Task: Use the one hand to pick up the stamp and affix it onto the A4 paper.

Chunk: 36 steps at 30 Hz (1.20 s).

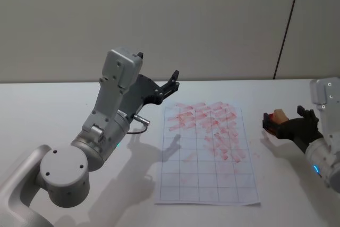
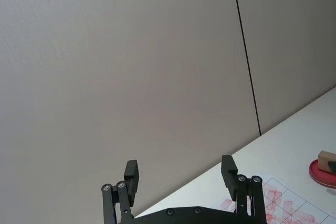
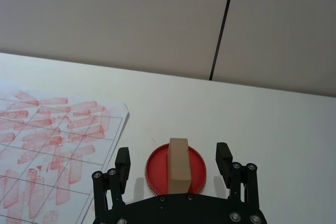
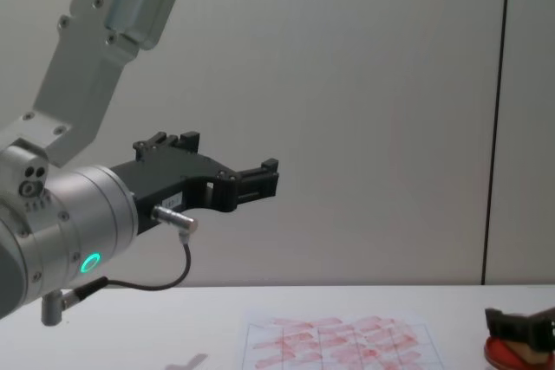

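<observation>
Your white table (image 1: pixel 64 99) fills the lower half of the head view, with a plain wall behind it. The big silver left arm (image 1: pixel 101 131) rises at 9 o'clock of the sheet, a green ring glowing on it. The A4 paper (image 1: pixel 207 152) lies flat on the table at about 6 o'clock from the middle of that view. Red-pink marks smear the upper cells of its thin grid, and the lowest rows are blank. The left gripper (image 1: pixel 158 65) hangs high above the table at roughly 11 o'clock of the paper, its fingers spread wide and holding nothing. The right gripper (image 3: pixel 173 159) sits low at about 2 o'clock of the paper. Its 2 black fingers (image 3: pixel 224 157) stand wide apart, 1 on either side of the red dish (image 3: pixel 152 174), gripping nothing. That dish rests on the table near the paper's right edge, apart from it. The stamp (image 3: pixel 178 163), a tan wooden block, lies across the middle of the dish. You see it between the 2 fingers with a clear gap to each.
</observation>
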Each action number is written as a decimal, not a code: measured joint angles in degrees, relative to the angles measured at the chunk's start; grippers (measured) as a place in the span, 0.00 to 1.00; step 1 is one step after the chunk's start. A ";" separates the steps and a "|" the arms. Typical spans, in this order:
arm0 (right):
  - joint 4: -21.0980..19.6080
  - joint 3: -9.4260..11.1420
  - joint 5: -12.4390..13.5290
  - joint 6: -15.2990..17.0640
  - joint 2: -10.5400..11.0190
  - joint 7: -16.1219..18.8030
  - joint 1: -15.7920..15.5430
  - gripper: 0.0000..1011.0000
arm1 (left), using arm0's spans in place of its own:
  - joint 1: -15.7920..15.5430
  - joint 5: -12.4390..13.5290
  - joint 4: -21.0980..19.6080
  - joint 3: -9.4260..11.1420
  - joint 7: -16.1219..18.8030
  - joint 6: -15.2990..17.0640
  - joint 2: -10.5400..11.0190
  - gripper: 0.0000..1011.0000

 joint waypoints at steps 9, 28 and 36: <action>3.19 0.06 -0.21 0.23 -0.61 0.27 1.29 0.90 | 0.00 0.00 0.00 0.00 0.00 0.00 0.00 0.99; 7.43 0.07 -1.33 -1.76 -1.58 0.81 3.34 0.33 | 0.00 0.00 0.00 0.00 0.00 0.00 0.00 0.99; 8.21 0.09 -1.47 -1.84 -1.81 0.77 3.69 0.22 | 0.00 0.00 0.00 0.00 0.00 0.00 0.00 0.99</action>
